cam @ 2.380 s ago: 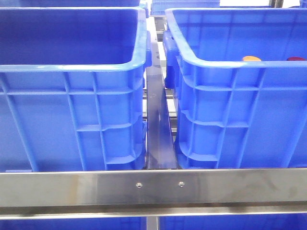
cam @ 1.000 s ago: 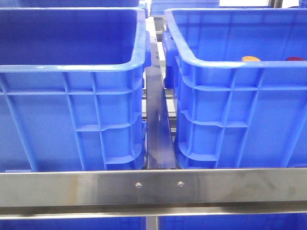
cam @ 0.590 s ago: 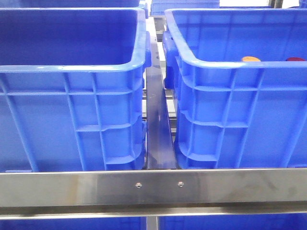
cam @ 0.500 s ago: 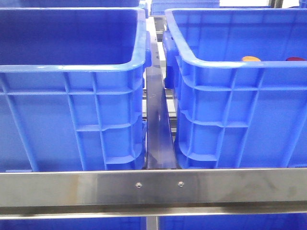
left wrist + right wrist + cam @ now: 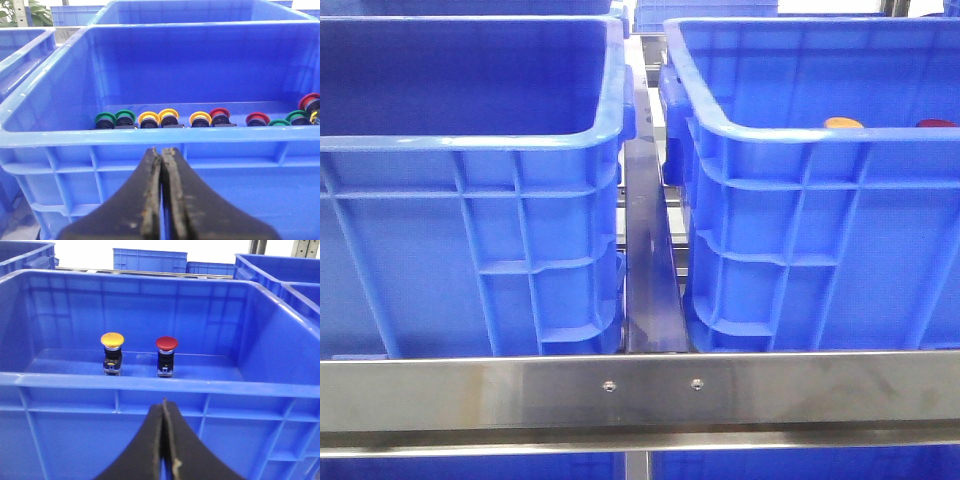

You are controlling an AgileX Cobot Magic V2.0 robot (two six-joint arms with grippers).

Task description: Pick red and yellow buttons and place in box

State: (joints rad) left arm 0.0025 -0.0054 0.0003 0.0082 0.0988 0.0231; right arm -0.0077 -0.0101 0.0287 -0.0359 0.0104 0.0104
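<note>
Yellow push-button (image 5: 112, 340) & red push-button (image 5: 166, 343) stood upright side by side, apart, on the floor of a blue crate (image 5: 150, 385), their caps just showing over its near rim in front view. Right gripper (image 5: 163, 440) was outside that crate's near wall, jaws pressed together w/ nothing btwn them. Left gripper (image 5: 161, 195) likewise closed & empty, outside another crate (image 5: 60, 145) holding a row of green, yellow & red buttons (image 5: 165, 118).

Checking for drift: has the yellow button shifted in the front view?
No. The yellow button sits at the same spot behind the right crate's near rim.
</note>
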